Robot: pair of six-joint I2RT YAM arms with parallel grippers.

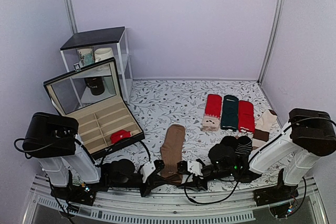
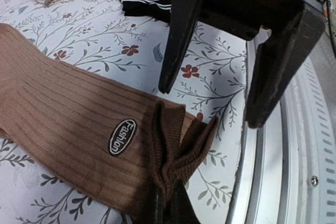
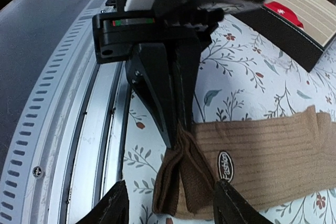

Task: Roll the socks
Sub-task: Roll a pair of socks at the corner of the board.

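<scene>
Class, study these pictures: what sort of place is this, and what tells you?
Probably a robot test booth, not a home: bare panel walls, a left arm and right arm bolted to a metal rail, and staged props such as brown socks and a compartment box.

Oval label: reads "Fashion" in pale script on a dark oval with a pale rim.
Where it stands: on the ribbed brown knit of the socks, close to the bunched cuff end (the whole word is legible in the left wrist view).
Same label, right wrist view: the whole word, "Fashion", can be read, because the label is uncovered.
Top view: the label is too small to read.
Mugs on the shelf: printed decoration, with no legible words.
Other writing: none legible.
</scene>
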